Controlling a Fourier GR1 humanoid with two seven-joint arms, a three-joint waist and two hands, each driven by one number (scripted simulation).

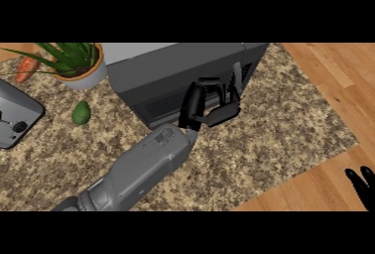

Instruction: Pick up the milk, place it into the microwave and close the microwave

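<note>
The dark grey microwave stands at the back of the granite counter, its dark front door facing me. My left hand reaches in from the lower left and lies against the right part of that door, fingers bent and curled, holding nothing. The door looks shut or nearly shut. No milk shows anywhere; I cannot tell whether it is inside. My right hand rests at the lower right edge, fingers up and relaxed.
A potted green plant stands left of the microwave, with a carrot beyond it. A green avocado lies on the counter. A grey appliance sits at the far left edge. The counter ends at the right over a wooden floor.
</note>
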